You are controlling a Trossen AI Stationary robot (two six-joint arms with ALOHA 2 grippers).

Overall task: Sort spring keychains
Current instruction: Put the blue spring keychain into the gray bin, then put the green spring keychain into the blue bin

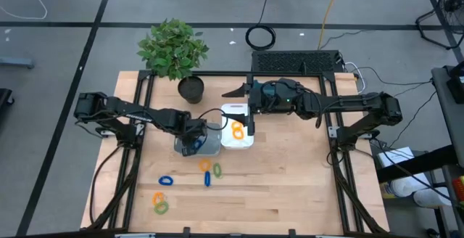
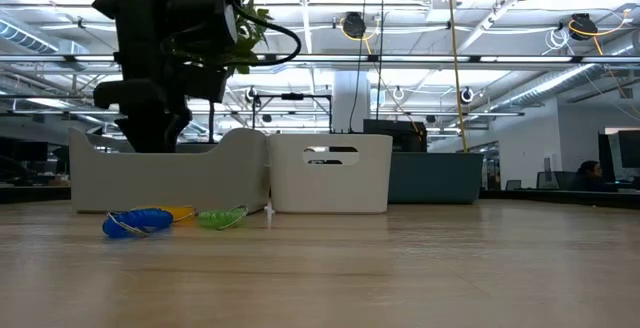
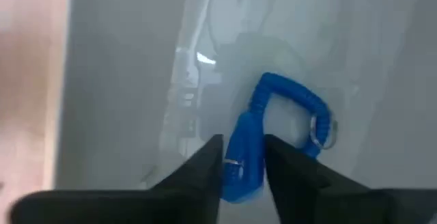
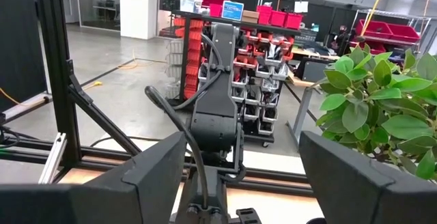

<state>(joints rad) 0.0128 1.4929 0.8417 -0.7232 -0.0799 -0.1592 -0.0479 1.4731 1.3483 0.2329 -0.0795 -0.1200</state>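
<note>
My left gripper (image 1: 192, 146) points down into the grey tray (image 1: 209, 148). Its fingers stand slightly open on either side of a blue spring keychain (image 3: 273, 125), which lies on the tray's floor. The white tray (image 1: 237, 144) beside it holds orange keychains (image 1: 237, 130). Loose on the table are an orange (image 1: 205, 165), a green (image 1: 217, 170) and a blue keychain (image 1: 207, 179), and further left a blue (image 1: 166, 181), an orange (image 1: 158, 197) and a green one (image 1: 161, 207). My right gripper (image 4: 242, 183) waits open, held level high above the white tray's far side.
A potted plant (image 1: 174, 49) stands at the table's far edge, behind the grey tray. A dark frame (image 1: 333, 133) borders the work area. In the low view the two trays (image 2: 330, 173) stand side by side, with keychains (image 2: 138, 222) lying in front of them.
</note>
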